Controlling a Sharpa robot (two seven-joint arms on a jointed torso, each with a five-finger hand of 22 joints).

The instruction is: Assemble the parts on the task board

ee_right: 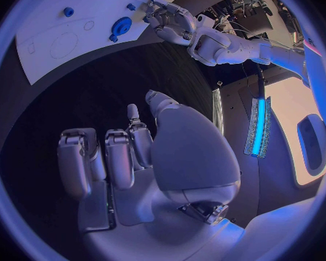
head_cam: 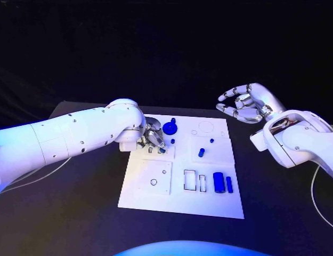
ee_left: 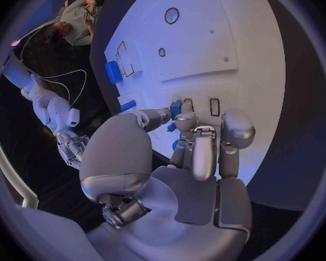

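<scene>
Head camera looking down, wrist cameras close behind hands, all sharing task board [head_cam: 183,176]

No text, label, brand, number or sign can be read anywhere. The task board [head_cam: 147,194] carries only outlined shapes, rectangles and circles, with no lettering legible on them, and the white arms bear no readable markings.

Your left hand [head_cam: 152,136] sits low over the task board [head_cam: 183,205] near its far left corner, fingers down around a small blue part [head_cam: 162,150], just beside the round blue part [head_cam: 170,127]. Your right hand [head_cam: 245,103] hovers beyond the board's far right corner, fingers curled and apart, holding nothing.
</scene>
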